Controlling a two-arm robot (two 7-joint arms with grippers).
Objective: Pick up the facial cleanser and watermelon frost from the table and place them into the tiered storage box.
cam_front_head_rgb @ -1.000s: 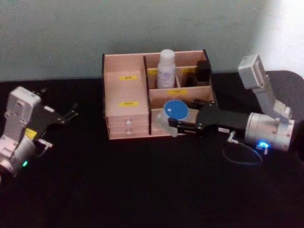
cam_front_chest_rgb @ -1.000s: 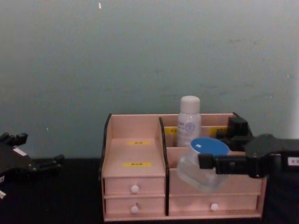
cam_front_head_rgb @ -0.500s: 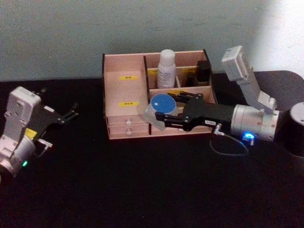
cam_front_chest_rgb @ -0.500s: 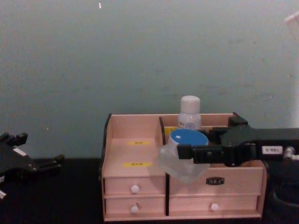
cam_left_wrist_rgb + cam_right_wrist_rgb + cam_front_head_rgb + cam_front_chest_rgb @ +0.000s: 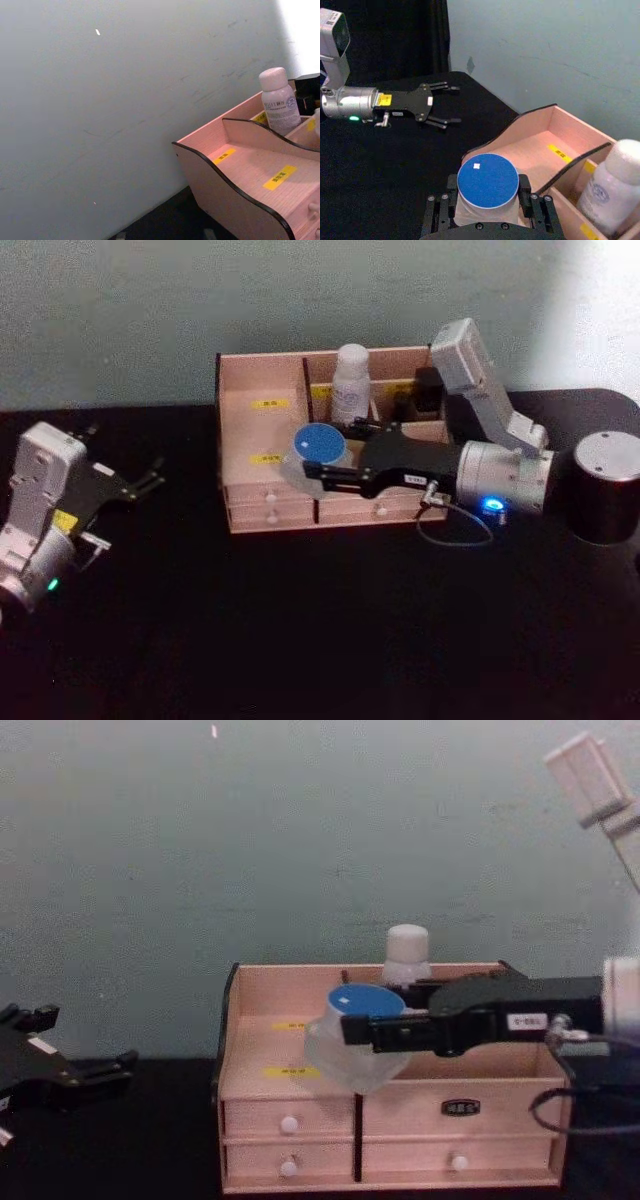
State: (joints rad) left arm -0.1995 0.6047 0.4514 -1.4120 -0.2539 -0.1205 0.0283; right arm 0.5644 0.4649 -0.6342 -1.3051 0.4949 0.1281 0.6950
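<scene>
My right gripper [image 5: 312, 473] [image 5: 487, 201] is shut on a clear jar with a blue lid [image 5: 320, 447] [image 5: 486, 181] [image 5: 355, 1040]. It holds the jar upright, just above the lower step on the left side of the tiered storage box [image 5: 262, 430] [image 5: 290, 1000] [image 5: 540, 145], beside the middle divider. A white bottle [image 5: 350, 385] [image 5: 278, 102] [image 5: 407, 952] stands upright in a back compartment of the box. I cannot tell which of the two is the facial cleanser and which the watermelon frost. My left gripper [image 5: 152, 476] [image 5: 445, 104] rests open at the table's left, away from the box.
A black block [image 5: 428, 388] sits in the box's back right compartment. The box stands against the pale wall on a black cloth-covered table [image 5: 320, 620]. My right arm's forearm [image 5: 500, 490] stretches across the front of the box's right half.
My right gripper has carried the jar up and to the left, from in front of the right drawers to above the box's left compartment. The left arm has not moved.
</scene>
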